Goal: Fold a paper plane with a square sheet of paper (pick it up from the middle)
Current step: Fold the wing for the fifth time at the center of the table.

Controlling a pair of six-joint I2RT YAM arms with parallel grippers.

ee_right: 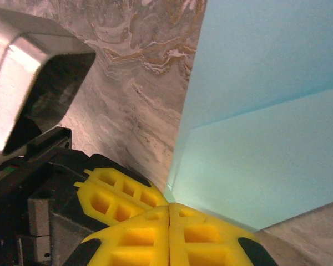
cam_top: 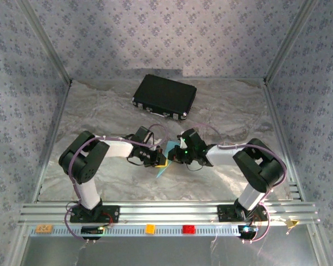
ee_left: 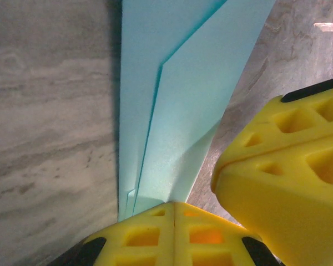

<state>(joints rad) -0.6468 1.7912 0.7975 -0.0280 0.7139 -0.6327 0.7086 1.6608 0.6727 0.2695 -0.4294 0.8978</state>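
Open counter (cam_top: 100, 111) spreads left of my bent left arm. My left gripper (ee_left: 175, 205) has its jaws pinching the folded blue paper (ee_left: 177, 111) at mid-counter. The paper's long axis runs roughly near to far, toward the black case (cam_top: 165, 96). Just beside it, my right gripper (ee_right: 170, 206), arm bent inward, has its jaws pinching the same paper.
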